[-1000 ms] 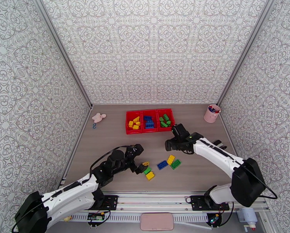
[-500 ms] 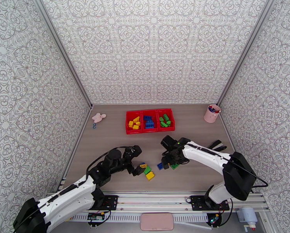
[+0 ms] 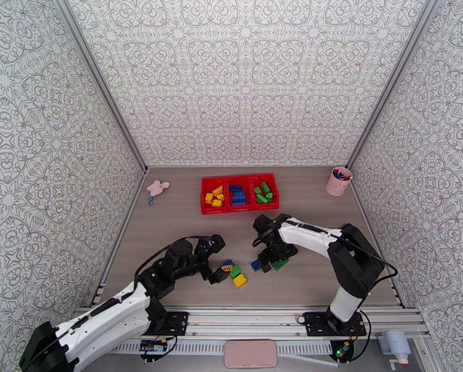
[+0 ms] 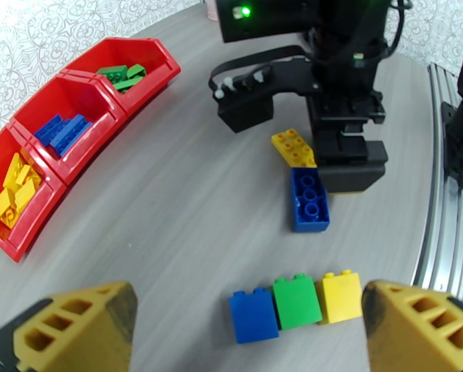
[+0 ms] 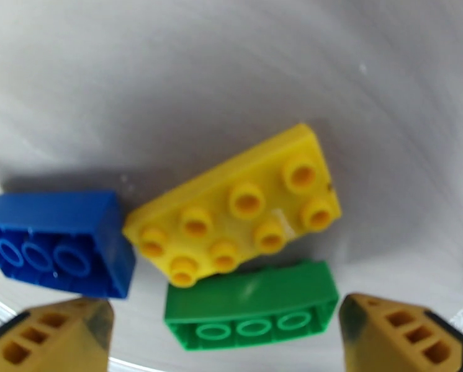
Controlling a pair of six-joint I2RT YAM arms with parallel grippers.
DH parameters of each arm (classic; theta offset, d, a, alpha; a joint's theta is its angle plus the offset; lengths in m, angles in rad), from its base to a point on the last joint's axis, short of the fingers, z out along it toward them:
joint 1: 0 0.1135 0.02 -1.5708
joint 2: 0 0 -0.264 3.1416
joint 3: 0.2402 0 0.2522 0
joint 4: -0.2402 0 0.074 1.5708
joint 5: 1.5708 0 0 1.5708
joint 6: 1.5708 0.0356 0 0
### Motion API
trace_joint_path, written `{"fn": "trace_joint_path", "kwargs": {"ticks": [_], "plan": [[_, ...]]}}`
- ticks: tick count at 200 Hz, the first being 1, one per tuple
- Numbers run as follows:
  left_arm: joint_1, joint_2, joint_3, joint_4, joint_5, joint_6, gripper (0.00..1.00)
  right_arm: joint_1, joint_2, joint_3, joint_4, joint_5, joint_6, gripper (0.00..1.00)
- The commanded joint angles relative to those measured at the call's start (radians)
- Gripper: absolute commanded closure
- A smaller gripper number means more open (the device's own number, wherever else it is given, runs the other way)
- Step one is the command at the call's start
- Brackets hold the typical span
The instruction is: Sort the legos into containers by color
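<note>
Smooth grey wood-grain tabletop point(image 5: 231, 69) bears studded, rectangular plastic legos point(image 5: 231, 212).

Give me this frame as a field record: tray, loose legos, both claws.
tray: red tray, holding yellow legos, blue legos, green legos, left to right
loose, left group: three-brick row, blue-green-yellow
loose, right group: yellow brick, blue brick, green brick
left claw: open, aimed at the row
right claw: open, low over the right group

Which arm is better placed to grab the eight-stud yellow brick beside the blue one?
Right. The open right tool hangs just over that yellow brick, while the left tool is lined up on a separate row of three bricks.
</note>
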Motion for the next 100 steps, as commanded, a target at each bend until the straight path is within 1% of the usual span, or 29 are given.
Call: {"fn": "trace_joint_path", "kwargs": {"ticks": [1, 30, 65, 100], "plan": [[-0.001, -0.003, 0.029, -0.021, 0.004, 0.003, 0.00, -0.012, 0.023, 0.042, -0.028, -0.013, -0.050, 0.01], [-0.010, -0.002, 0.023, -0.016, -0.009, -0.006, 0.00, -0.025, 0.024, 0.022, -0.017, -0.035, -0.056, 0.05], [-0.021, 0.007, 0.018, 0.002, -0.012, -0.016, 0.00, -0.038, 0.044, 0.014, -0.019, -0.057, -0.063, 0.05], [-0.026, 0.020, 0.020, 0.011, -0.011, -0.014, 0.00, -0.044, 0.079, 0.021, -0.023, -0.059, -0.063, 0.12]]}}
